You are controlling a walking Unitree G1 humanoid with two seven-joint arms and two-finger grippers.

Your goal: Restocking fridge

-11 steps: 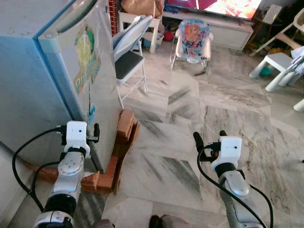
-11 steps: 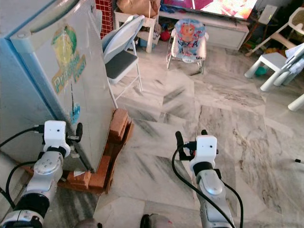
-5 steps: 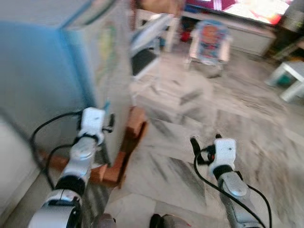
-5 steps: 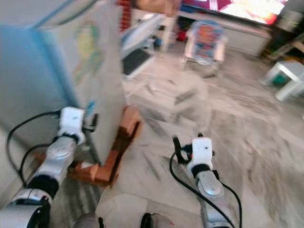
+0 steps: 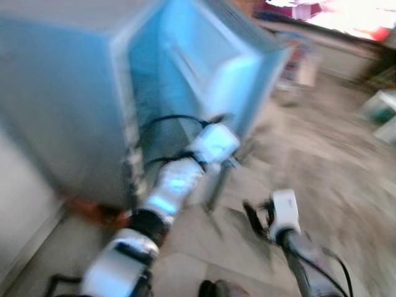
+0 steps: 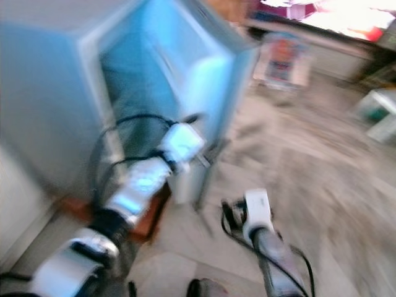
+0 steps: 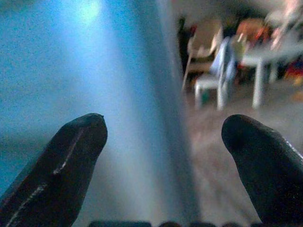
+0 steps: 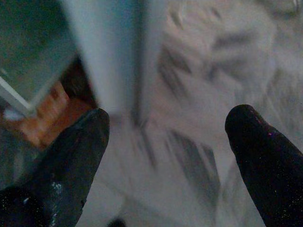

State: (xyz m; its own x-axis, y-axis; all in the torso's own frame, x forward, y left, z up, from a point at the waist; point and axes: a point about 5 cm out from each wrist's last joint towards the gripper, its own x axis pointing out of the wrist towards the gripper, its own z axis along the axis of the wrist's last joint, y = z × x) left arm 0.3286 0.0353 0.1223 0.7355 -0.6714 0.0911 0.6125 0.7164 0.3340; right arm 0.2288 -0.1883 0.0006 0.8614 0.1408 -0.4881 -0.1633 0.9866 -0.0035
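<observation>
The views from my head are blurred. The light blue fridge (image 5: 62, 93) stands on the left, and its door (image 5: 213, 68) looks swung partly out from the body, showing a darker gap behind it. My left arm reaches forward to the door's lower edge, and my left gripper (image 7: 163, 151) is open with that edge (image 7: 163, 118) between its fingers (image 7: 61, 161). Whether they touch it I cannot tell. My right gripper (image 8: 165, 156) hangs open over the marble floor (image 8: 203, 118), holding nothing, and it also shows low on the right (image 5: 253, 213).
Red bricks (image 8: 45, 113) lie under the fridge's base. A baby bouncer (image 5: 300, 59) and a white plastic table (image 5: 380, 105) stand further off on the marble floor (image 5: 322, 161). A chair and a table (image 7: 213, 80) stand past the door.
The camera has swung and blurred. The fridge door, flush with the body before, now stands out from it. My left arm has stretched forward and to the right along the door's edge.
</observation>
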